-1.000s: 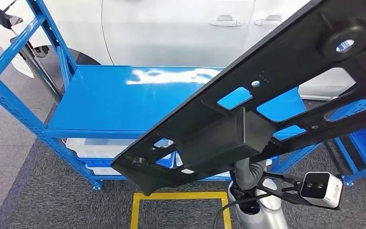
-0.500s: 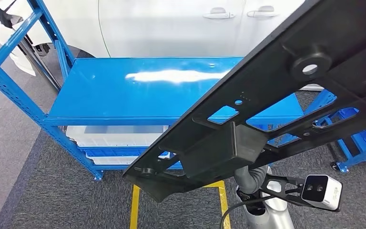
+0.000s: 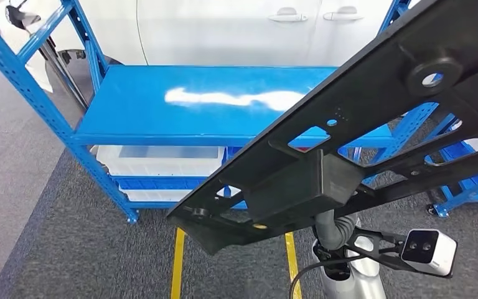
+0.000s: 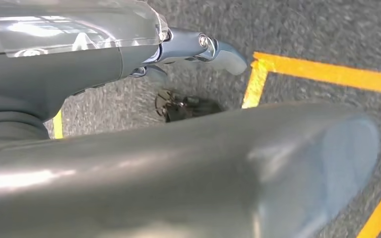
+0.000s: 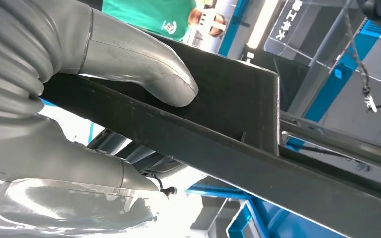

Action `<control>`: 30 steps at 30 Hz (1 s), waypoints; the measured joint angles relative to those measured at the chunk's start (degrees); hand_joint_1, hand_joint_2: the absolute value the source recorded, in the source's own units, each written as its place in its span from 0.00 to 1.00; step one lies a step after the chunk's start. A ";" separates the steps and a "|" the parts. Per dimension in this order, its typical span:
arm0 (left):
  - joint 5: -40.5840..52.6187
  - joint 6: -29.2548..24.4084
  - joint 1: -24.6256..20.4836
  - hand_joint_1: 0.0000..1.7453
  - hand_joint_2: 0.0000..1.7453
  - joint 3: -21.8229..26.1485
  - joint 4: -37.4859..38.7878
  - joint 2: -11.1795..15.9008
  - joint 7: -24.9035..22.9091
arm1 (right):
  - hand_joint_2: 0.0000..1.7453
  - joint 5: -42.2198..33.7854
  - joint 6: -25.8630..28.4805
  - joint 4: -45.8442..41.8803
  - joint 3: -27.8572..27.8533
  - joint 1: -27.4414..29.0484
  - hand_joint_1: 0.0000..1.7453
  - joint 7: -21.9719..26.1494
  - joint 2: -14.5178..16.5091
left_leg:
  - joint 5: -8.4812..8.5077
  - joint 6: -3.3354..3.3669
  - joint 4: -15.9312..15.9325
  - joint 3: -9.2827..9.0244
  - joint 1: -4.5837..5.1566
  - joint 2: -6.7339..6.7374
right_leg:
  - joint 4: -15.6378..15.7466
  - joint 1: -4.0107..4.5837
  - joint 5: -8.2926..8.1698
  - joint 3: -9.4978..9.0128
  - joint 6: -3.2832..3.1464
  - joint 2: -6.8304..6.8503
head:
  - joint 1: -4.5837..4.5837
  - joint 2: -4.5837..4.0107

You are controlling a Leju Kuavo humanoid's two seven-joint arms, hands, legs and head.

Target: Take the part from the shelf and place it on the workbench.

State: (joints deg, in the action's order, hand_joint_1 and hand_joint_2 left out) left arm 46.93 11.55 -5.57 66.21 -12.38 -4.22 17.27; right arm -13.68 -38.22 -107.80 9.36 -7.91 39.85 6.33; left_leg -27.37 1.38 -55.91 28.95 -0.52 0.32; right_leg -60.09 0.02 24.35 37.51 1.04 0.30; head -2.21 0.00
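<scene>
A long black plastic part (image 3: 348, 143) with cut-outs and a boxy block on the side facing me crosses the head view from lower centre to upper right. My right hand (image 5: 54, 99) grips it from beneath, its thumb (image 5: 149, 69) pressed flat on the part (image 5: 238, 148). In the head view just the ribbed wrist (image 3: 331, 225) shows under the part. My left hand (image 4: 193, 163) hangs above the carpet with nothing in it, thumb and a silver fingertip (image 4: 218, 49) apart. The blue shelf rack (image 3: 211, 106) stands ahead, its top board bare.
A white bin (image 3: 159, 159) sits on the rack's lower level. More blue racking and crates (image 3: 473, 180) stand to the right, a white car (image 3: 236, 31) behind. Yellow tape lines (image 3: 177, 261) mark the grey carpet. A person in a green shirt (image 5: 149, 15) appears in the right wrist view.
The whole picture has shifted, so the camera has moved: the rack sits a little farther off and the floor tape has slid. The part stays in my right hand.
</scene>
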 joint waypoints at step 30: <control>0.21 -1.62 0.34 0.00 0.00 0.91 0.01 -0.04 -1.69 | 1.00 1.35 1.36 -0.93 3.97 -2.36 1.00 0.03 -1.45 | 1.54 -0.95 -0.61 2.18 -0.43 -1.19 | 1.29 -0.32 2.78 -4.70 -0.21 -1.70 | 0.00 0.00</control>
State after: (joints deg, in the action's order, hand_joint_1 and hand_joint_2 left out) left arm 47.15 9.93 -5.24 67.12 -12.37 -4.27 15.57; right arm -12.33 -36.86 -108.73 13.33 -10.27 39.87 4.88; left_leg -25.83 0.43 -56.53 31.13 -0.95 -0.87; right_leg -58.80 -0.29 27.12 32.81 0.83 -1.39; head -2.21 0.00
